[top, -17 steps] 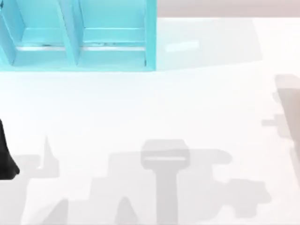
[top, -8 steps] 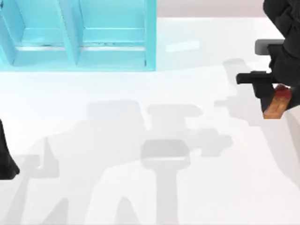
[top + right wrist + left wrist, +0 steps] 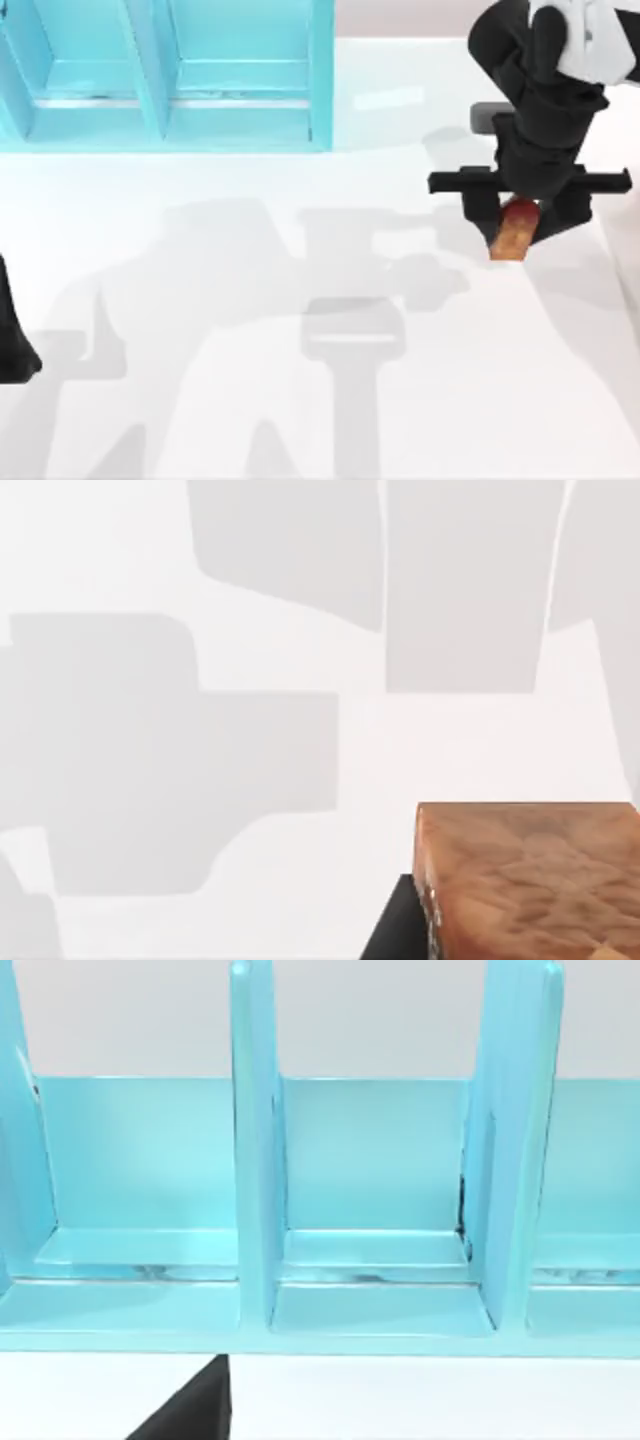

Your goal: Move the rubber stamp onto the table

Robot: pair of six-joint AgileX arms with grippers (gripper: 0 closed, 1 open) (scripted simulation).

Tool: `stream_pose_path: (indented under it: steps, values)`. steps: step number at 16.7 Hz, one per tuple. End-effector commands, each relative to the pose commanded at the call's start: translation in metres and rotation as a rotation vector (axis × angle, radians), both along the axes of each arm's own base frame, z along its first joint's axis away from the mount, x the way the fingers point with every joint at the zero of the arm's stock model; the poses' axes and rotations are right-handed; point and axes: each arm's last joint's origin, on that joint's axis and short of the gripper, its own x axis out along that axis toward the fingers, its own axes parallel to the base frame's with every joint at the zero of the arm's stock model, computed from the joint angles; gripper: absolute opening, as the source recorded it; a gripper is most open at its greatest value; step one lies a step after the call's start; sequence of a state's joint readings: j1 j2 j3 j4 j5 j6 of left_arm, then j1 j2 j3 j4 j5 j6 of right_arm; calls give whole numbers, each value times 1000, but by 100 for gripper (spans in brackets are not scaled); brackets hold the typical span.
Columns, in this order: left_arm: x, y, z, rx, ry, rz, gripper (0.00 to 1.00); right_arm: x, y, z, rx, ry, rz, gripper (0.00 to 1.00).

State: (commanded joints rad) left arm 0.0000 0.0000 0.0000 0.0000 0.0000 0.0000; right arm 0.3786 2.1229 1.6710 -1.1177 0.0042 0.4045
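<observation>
The rubber stamp (image 3: 512, 232) hangs tilted in the right gripper (image 3: 519, 214), red knob up between the jaws and the orange-brown block poking out below, over the right side of the worktop (image 3: 300, 250), well apart from the teal shelf unit (image 3: 170, 80) at the far left. The jaws are closed on the stamp near its knob. In the right wrist view the block (image 3: 525, 880) fills the corner with white worktop behind it, so it looks to be carried above the surface (how high cannot be told).

The tilt is the main risk: if released from height, the stamp could land on an edge and topple or roll off to the right, where the worktop's border lies near. A grip so close to the rounded knob might also slip during descent.

The left gripper (image 3: 15, 340) sits parked at the left edge.
</observation>
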Motion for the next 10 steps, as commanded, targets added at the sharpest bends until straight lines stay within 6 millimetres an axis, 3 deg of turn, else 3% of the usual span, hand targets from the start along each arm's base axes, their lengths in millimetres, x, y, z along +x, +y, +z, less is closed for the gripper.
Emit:
stream_pose_path:
  steps: [10]
  values:
    - [0,0,0,0,0,0,100,0,0,-34,0,1,-1,0]
